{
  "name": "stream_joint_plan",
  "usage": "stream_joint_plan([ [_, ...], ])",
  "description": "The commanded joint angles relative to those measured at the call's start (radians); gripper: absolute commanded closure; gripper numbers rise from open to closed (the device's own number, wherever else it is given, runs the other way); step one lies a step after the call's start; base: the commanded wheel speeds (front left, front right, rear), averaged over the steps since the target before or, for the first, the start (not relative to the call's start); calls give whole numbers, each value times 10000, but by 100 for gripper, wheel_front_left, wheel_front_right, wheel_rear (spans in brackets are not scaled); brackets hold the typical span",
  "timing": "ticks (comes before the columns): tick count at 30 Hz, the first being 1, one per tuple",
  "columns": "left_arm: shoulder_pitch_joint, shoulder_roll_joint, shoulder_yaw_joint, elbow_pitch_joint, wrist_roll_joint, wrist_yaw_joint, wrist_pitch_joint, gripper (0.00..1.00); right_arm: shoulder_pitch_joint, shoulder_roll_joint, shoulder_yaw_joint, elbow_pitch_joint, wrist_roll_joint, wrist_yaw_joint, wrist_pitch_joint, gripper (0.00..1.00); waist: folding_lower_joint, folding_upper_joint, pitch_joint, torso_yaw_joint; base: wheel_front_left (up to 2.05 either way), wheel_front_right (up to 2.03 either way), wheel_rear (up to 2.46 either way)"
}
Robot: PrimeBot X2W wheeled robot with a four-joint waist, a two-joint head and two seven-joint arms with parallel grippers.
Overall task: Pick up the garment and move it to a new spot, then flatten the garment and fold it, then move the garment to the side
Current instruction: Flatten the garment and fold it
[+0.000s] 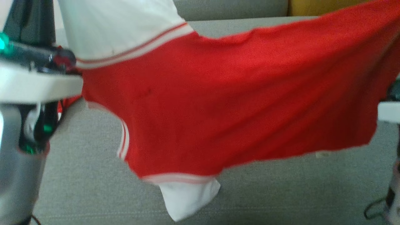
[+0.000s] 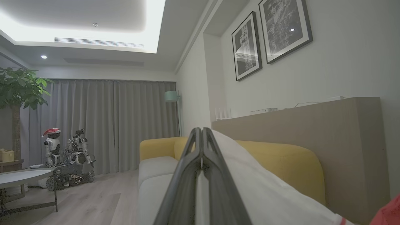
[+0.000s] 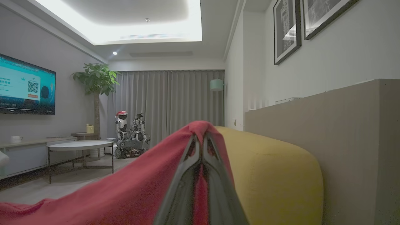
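Note:
The garment (image 1: pixel 218 103) is red with white sleeves and striped trim. It hangs stretched in the air above the grey sofa seat (image 1: pixel 93 187), with one white sleeve dangling low. In the left wrist view my left gripper (image 2: pixel 202 131) is shut on the garment's white sleeve (image 2: pixel 265 193), which drapes to the right of the fingers. In the right wrist view my right gripper (image 3: pixel 201 136) is shut on a bunched red edge of the garment (image 3: pixel 125 193), which falls away to the lower left. My left arm (image 1: pixel 31 84) shows at the left edge of the head view, my right arm (image 1: pixel 389 112) at the right edge.
A yellow sofa back (image 3: pixel 275 175) and a wooden ledge (image 3: pixel 343 125) stand behind the seat. Farther off on the wood floor are a round coffee table (image 3: pixel 79 145), two small robots (image 3: pixel 129 137), a potted plant (image 3: pixel 95 81) and a wall screen (image 3: pixel 26 86).

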Motion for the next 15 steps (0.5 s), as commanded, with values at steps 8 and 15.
stream_joint_plan([
  [8,-3505,-37,50,2451,-194,-823,-90,100,-3597,54,619,2205,790,-7,-327,100,0,0,944,-89,0,0,0],
  [15,-6998,-447,-36,5921,-3,-1435,-896,100,-7578,204,886,5836,1292,-7,-1769,100,0,0,1807,-219,0,0,0],
])
